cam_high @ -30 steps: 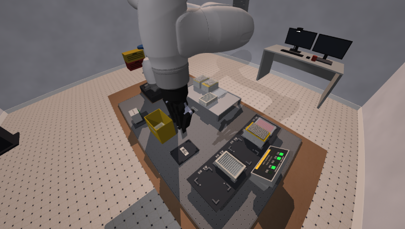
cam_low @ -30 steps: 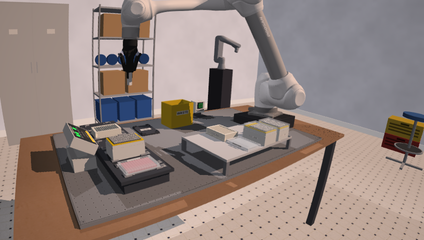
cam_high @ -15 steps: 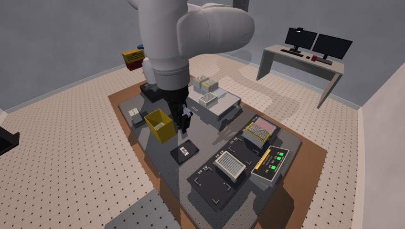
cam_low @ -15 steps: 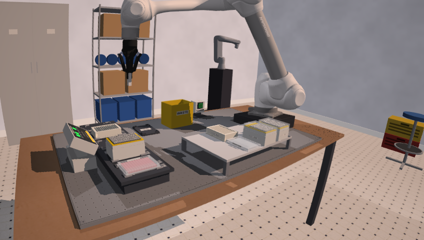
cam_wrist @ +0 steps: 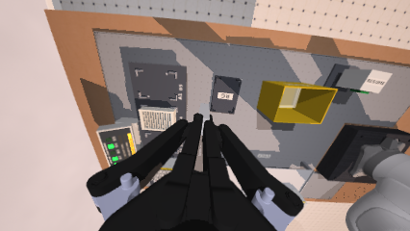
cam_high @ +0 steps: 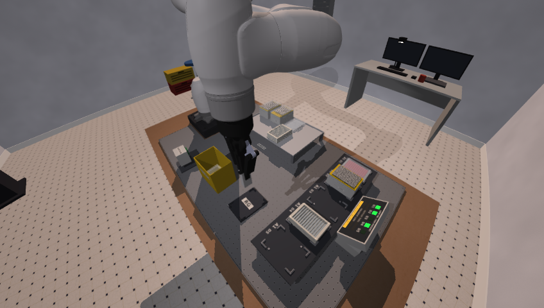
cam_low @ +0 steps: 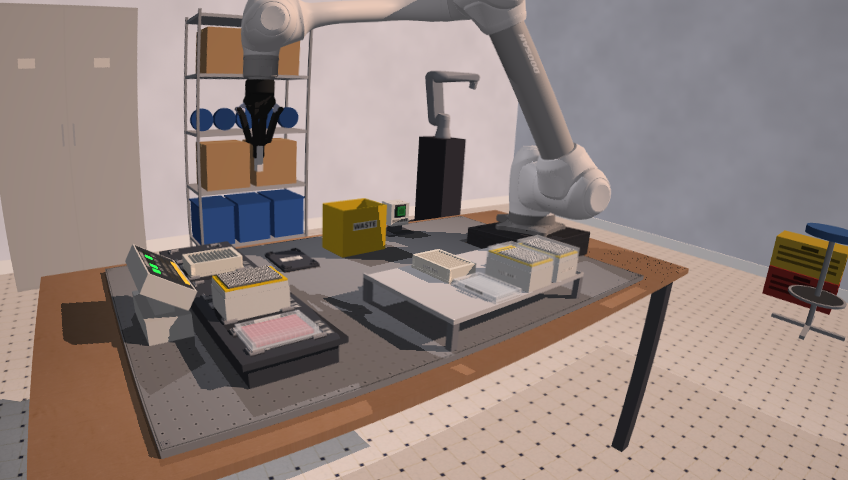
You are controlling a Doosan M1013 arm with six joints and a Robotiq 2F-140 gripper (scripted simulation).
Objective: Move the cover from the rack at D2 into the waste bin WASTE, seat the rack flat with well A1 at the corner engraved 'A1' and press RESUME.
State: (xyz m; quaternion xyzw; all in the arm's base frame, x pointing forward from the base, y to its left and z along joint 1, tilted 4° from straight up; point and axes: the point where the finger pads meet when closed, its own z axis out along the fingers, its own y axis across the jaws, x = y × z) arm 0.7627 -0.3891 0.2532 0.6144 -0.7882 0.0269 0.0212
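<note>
My gripper (cam_high: 247, 176) is shut and empty, high above the table beside the RG nest, on the side away from the yellow bin WASTE (cam_high: 217, 171). It also shows in the exterior view (cam_low: 258, 160) and the wrist view (cam_wrist: 203, 117). A pale flat cover (cam_high: 215, 167) lies inside the upright bin (cam_wrist: 297, 104), below its rim (cam_wrist: 288, 97). The tip rack at D2 (cam_high: 345, 178) has a yellow rim and bare tips on top, with no cover on it. It looks level in the exterior view (cam_low: 249, 288).
The pink plate at D1 (cam_high: 357, 167) and the reservoir at D4 (cam_high: 308, 222) stand open on the deck. The panel (cam_high: 362, 222) shows an orange strip and green lights. The RESUME key stand (cam_wrist: 376, 82) is beyond the bin. The shelf (cam_high: 284, 133) holds several racks.
</note>
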